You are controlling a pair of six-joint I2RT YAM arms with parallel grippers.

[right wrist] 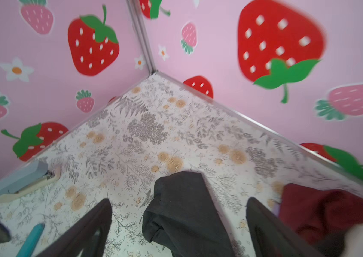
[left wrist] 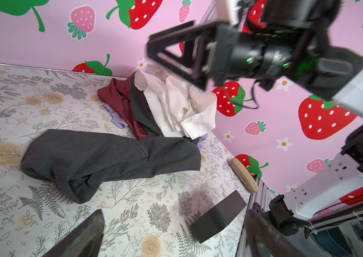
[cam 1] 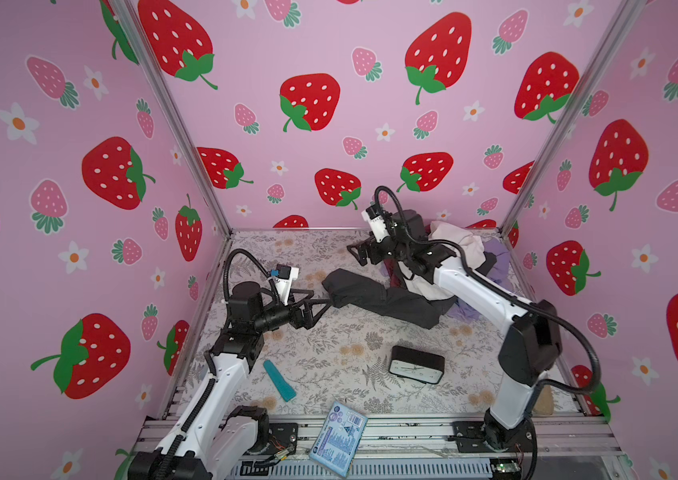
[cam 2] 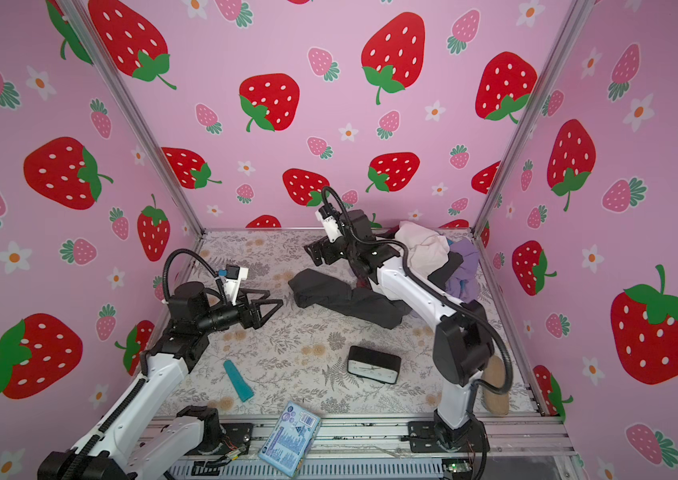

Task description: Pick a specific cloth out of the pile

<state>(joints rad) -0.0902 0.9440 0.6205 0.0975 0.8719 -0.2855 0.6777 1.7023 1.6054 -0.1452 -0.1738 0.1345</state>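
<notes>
Our right hand [cam 1: 356, 254] stands wide open and empty above the bench [cam 1: 329, 345], at the pile's left edge. Its fingers [right wrist: 91, 222] are well apart, and in its wrist view one end of the cloth [cam 1: 379, 297] lies below, between them. Our left hand [cam 1: 320, 300] is also spread wide and empty. It points right, with its tips high above the bench, short of the cloth's left end. The cloth lies flat on the bench, stretching leftward from the pile [cam 1: 491, 255], which its right end touches. The pile sits in the far right corner, with a white shirt [cam 1: 453, 241] on top and a maroon piece [left wrist: 118, 98] beneath. Nearer us stand a black clock [cam 1: 416, 365], a teal stick [cam 1: 279, 380] to its left, and a blue packet [cam 1: 339, 438] at the near edge.
</notes>
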